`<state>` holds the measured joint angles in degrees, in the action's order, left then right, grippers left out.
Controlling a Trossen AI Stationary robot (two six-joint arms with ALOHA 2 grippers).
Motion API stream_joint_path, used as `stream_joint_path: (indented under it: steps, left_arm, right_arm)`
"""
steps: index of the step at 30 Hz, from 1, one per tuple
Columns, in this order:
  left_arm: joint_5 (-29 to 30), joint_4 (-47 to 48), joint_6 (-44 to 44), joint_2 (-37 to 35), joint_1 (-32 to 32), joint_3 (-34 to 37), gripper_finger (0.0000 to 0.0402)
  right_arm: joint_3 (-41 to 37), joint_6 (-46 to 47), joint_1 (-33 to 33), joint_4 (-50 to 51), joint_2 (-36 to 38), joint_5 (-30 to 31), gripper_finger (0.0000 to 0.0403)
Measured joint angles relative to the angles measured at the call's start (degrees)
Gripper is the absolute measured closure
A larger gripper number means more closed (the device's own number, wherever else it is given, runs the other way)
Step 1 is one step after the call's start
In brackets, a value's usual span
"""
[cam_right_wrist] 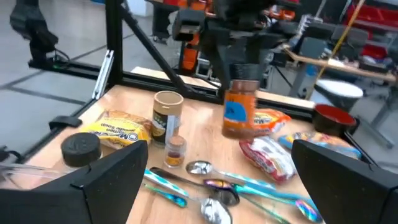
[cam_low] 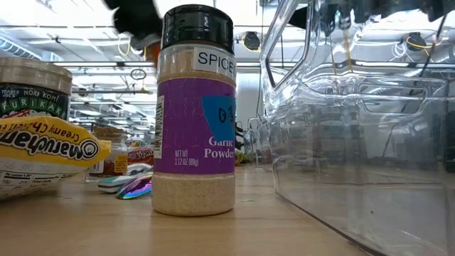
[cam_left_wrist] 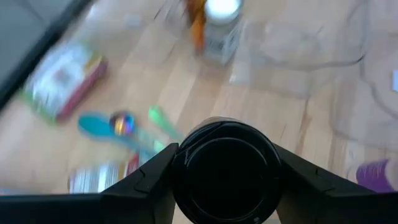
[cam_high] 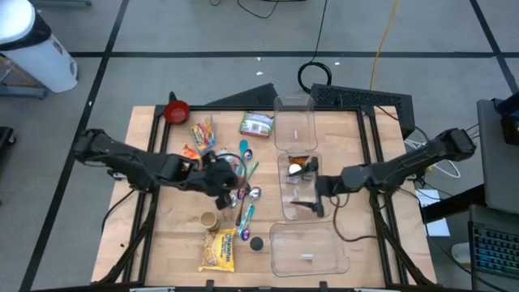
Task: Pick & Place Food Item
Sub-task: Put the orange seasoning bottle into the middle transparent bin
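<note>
My left gripper [cam_high: 217, 175] is over the middle of the table, shut on a spice jar with a black lid [cam_left_wrist: 225, 163], orange-brown contents and a blue label [cam_right_wrist: 240, 113]. The low view shows that gripper [cam_low: 135, 18] high above the table top. My right gripper [cam_right_wrist: 211, 186] stands open and level over the middle clear container [cam_high: 302, 212], touching nothing. A jar with a white lid [cam_left_wrist: 217, 15] stands inside that container. My left gripper pinches the spice jar at its black lid, one finger on each of two opposite sides [cam_left_wrist: 185, 167]. The fingers come slanting down from above, from the table's left. The jar hangs upright below them [cam_right_wrist: 240, 127], lifted clear of the table.
A garlic powder jar [cam_low: 193, 114], a furikake jar [cam_right_wrist: 166, 118], a yellow noodle packet [cam_high: 219, 250], several spoons [cam_high: 248, 182], snack bags [cam_high: 203, 138], a green packet [cam_high: 256, 124] and a red bowl [cam_high: 176, 111] lie about. Clear containers [cam_high: 294, 122] [cam_high: 308, 250] line the right side.
</note>
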<state>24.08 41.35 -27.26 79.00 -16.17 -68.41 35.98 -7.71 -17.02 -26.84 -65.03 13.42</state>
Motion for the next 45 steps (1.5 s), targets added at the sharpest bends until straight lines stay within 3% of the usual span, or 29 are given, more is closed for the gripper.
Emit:
stream_joint_path:
  steps: [7,12,20,25,33,37,39,43,45]
  left_arm:
    - [-1.52,-5.45,15.75,12.72,0.51,-11.98,0.0198]
    - [-1.55,-5.75,22.25,19.41,-0.16,-19.82,0.0198]
    - [-1.29,-5.97,25.35,22.37,-0.89,-22.24,0.0198]
    - [-0.68,-5.98,26.01,22.14,-0.89,-22.24,0.0198]
    - [-1.66,-6.28,27.14,21.97,-0.89,-22.33,0.0198]
    - [-4.42,-8.50,30.24,18.90,-1.27,-22.20,0.0196]
    - [-5.75,-10.92,32.31,16.81,-1.74,-21.02,0.0159]
    - [-7.31,-18.20,34.36,10.54,-2.20,-15.14,0.0044]
    - [-6.70,-23.69,35.61,7.21,-1.71,-10.15,0.0017]
  right_arm:
    - [5.53,0.94,2.36,-0.86,-9.74,-0.13,0.0011]
    - [6.70,2.99,4.48,-1.08,-14.25,-2.77,0.0011]
    - [8.39,3.11,5.43,-1.65,-18.33,-7.18,0.0019]
    - [8.42,2.50,5.38,-1.67,-18.50,-7.57,0.0090]
    - [8.42,2.65,5.36,-1.58,-18.28,-7.52,0.0268]
    - [8.64,2.50,5.32,-0.82,-16.01,-7.45,0.0273]
    - [8.72,2.28,5.32,0.71,-14.12,-7.86,0.0273]
    - [8.13,2.49,4.31,9.51,-9.26,-7.58,0.0274]
    - [8.16,2.63,3.60,11.66,-6.47,-7.21,0.0274]
